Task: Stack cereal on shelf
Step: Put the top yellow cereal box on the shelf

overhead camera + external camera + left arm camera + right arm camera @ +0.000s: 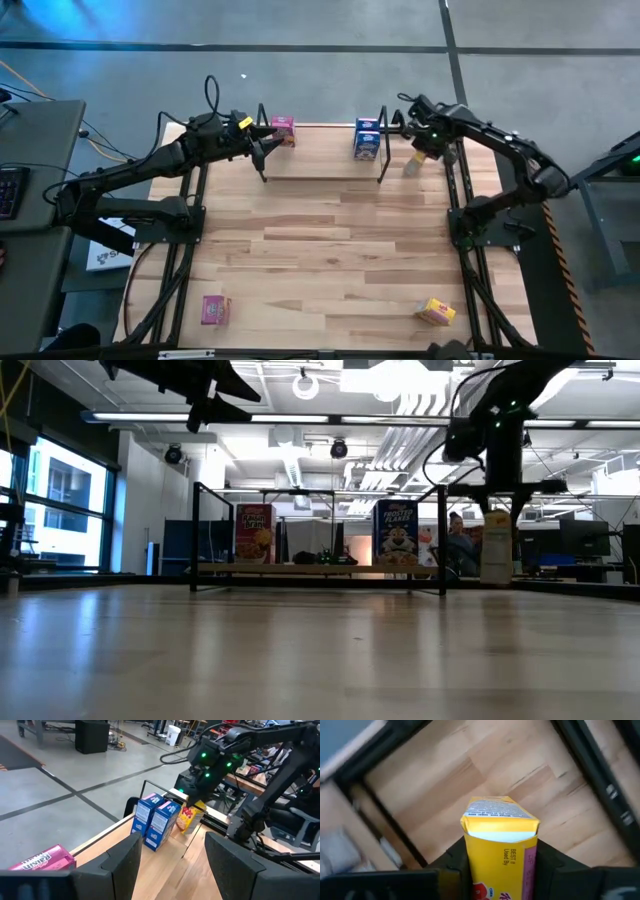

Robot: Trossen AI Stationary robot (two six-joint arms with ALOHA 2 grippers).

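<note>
The shelf (320,163) is a low wood board with black wire ends at the table's far edge. On it a pink cereal box (283,130) stands near the left end and two blue boxes (367,140) near the right end. My left gripper (262,143) hovers open near the pink box (42,860) and touches nothing. My right gripper (425,150) is shut on a yellow cereal box (500,825) just outside the shelf's right wire end (384,150). My right gripper pinches the yellow box between its two fingers (452,862), one on each broad side, near the end by the gripper. It comes from above, pointing down. The box (497,545) hangs upright below the fingers; whether its lower end touches the table cannot be told.
Another pink box (215,310) lies near the table's near left corner, and another yellow box (436,312) near the near right corner. The board between the pink and blue boxes (320,568) is bare. Black frame rails (190,250) run along both table sides.
</note>
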